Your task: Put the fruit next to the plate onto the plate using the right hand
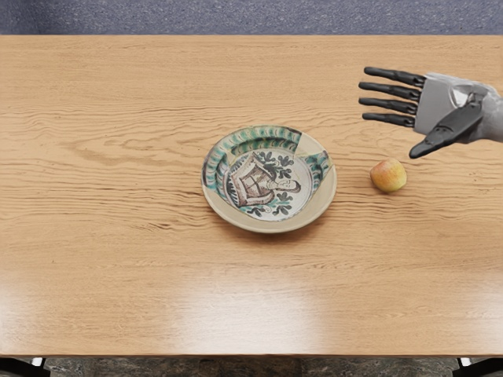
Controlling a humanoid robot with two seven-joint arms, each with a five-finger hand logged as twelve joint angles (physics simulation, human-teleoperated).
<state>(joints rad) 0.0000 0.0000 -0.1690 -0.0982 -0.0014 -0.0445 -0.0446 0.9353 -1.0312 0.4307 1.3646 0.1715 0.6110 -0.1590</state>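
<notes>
A small yellow-red apple (pixel 388 175) lies on the wooden table just right of a painted ceramic plate (pixel 322 188), which has a green and black pattern and holds nothing. My right hand (pixel 401 110) comes in from the right edge, hovering above and behind the apple. Its dark fingers (pixel 389 98) are spread flat and point left, the thumb angled down toward the fruit. Nothing is in the hand. The left arm does not show.
The wooden table (pixel 118 236) spans the whole view, with its front edge near the bottom and its far edge at the top against a grey floor.
</notes>
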